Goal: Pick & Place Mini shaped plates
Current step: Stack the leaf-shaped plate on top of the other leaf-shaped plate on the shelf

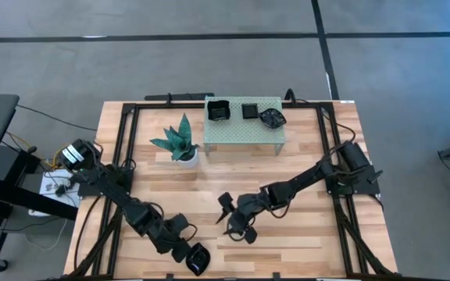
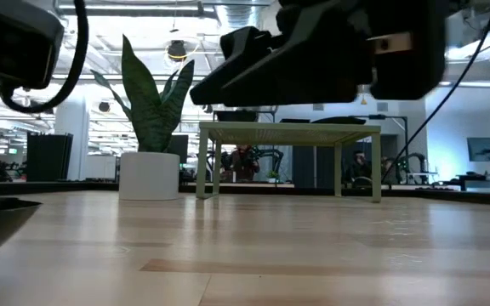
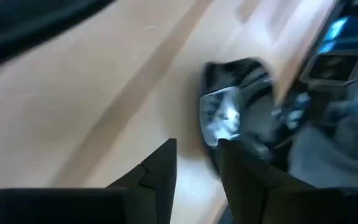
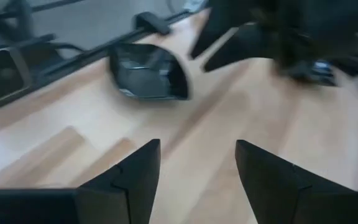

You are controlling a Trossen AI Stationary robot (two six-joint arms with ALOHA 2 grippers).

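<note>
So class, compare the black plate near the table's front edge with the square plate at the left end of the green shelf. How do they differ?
The front plate lies on the bare table; the square plate sits raised on the shelf. The front plate is by the left gripper; the square plate has no gripper near. The front plate looks rounder, the other square. Both are small, black and glossy.

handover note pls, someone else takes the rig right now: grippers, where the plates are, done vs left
Left gripper: low at the table's near edge, right beside a black plate; fingers narrowly apart, not clearly gripping it.
Right gripper: open, empty, over bare wood mid-table.
Plates: three on the green shelf: a square one, a smaller square one, a rounded one. A fourth is the near-edge plate.
Done: apparently three placed on the shelf.
Left: likely the near-edge plate. No others in view.
Plant stands left of the shelf.
</note>
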